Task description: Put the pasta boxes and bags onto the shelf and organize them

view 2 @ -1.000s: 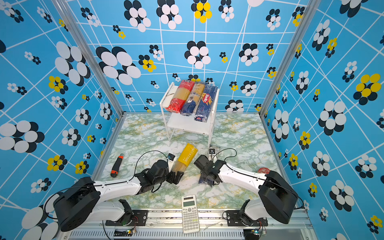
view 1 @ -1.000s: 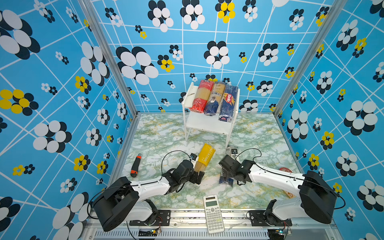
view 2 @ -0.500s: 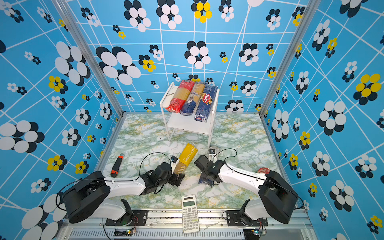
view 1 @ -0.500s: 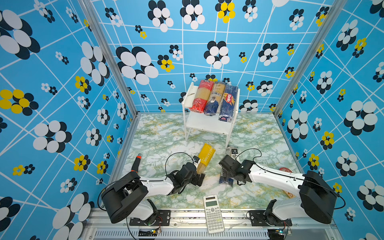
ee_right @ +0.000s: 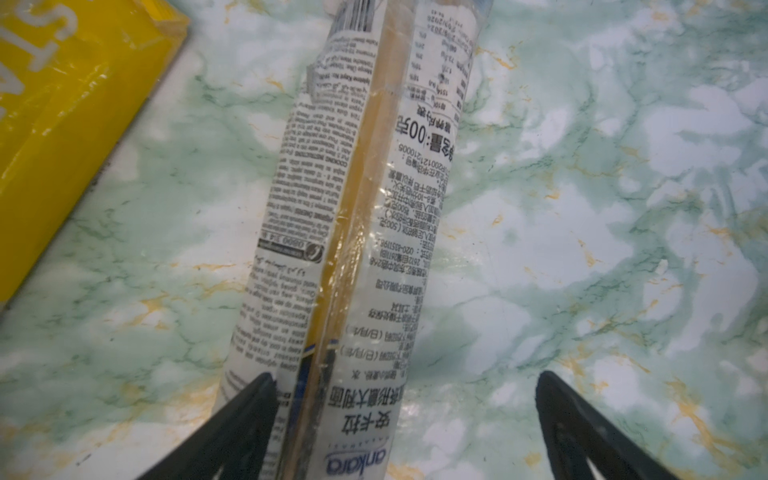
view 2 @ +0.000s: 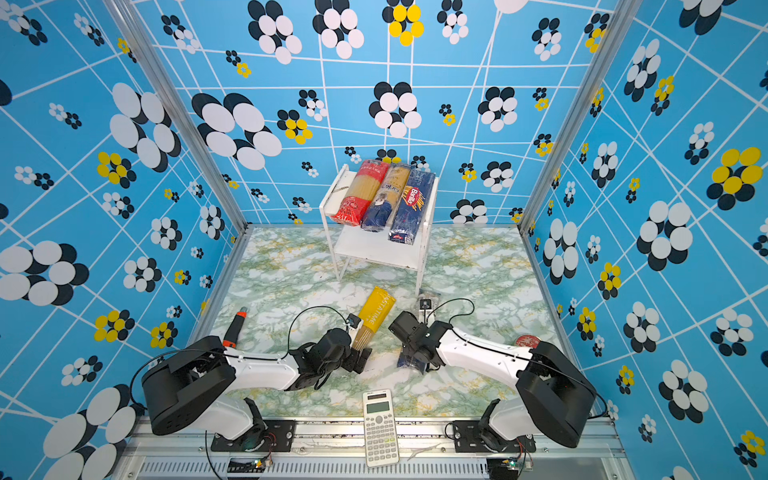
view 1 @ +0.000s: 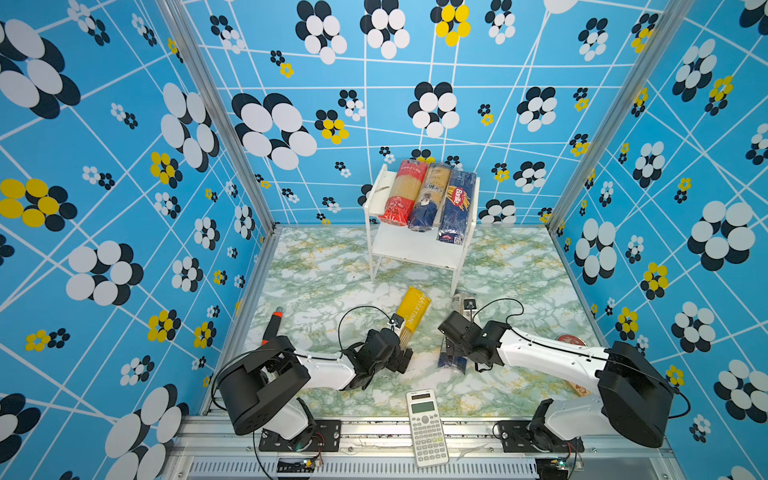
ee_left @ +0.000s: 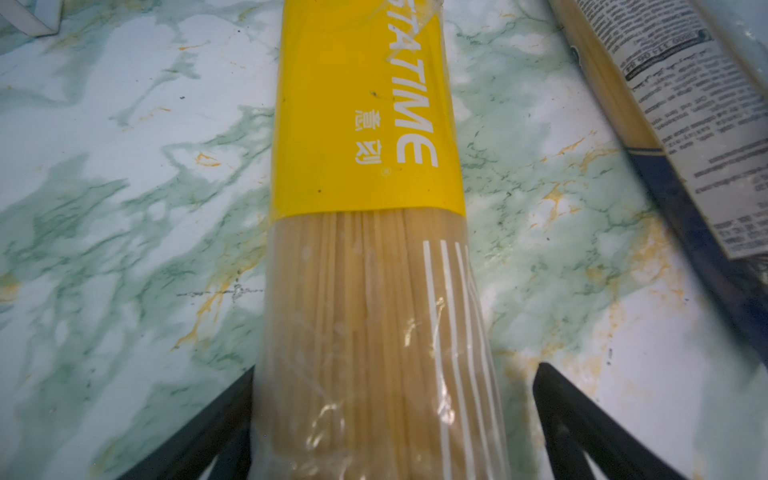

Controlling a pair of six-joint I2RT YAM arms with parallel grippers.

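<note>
Now that the left gripper (ee_left: 395,370), at seven o'clock in both top views, has slid over the clear end of the yellow bag (view 1: 411,312), jaws wide, a grasp seems next. At five, the right gripper (ee_right: 405,375) gapes astride a navy-ended bag (ee_right: 353,208). At twelve, the shelf (view 1: 379,195) carries three packs (view 1: 428,197) on top; its lower board (view 1: 415,249) is bare.

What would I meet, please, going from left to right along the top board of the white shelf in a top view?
red-ended clear bag → navy-ended clear bag → dark blue Barilla box
</note>
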